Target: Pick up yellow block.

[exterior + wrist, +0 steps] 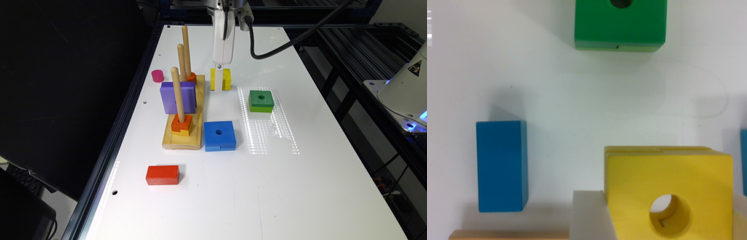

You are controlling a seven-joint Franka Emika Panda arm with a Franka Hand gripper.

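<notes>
The yellow block [227, 79] is a small bright yellow square with a round centre hole. It is held in the air above the white table [233, 200], just to the exterior view's right of the peg board. My gripper [218, 83] comes straight down over it, and the white finger covers the block's middle. In the wrist view the yellow block [667, 175] looks large and close. One white finger [589, 217] presses on one side and a second finger [741, 220] on the opposite side. My gripper [662, 215] is shut on it.
A wooden peg board [183, 140] with three pegs holds a purple block [177, 97] and orange pieces. A blue holed block [220, 135] lies beside it, a green two-tone block [261, 101] to the exterior view's right, a red brick [162, 175] nearer, and a pink cylinder [157, 75] at the far left.
</notes>
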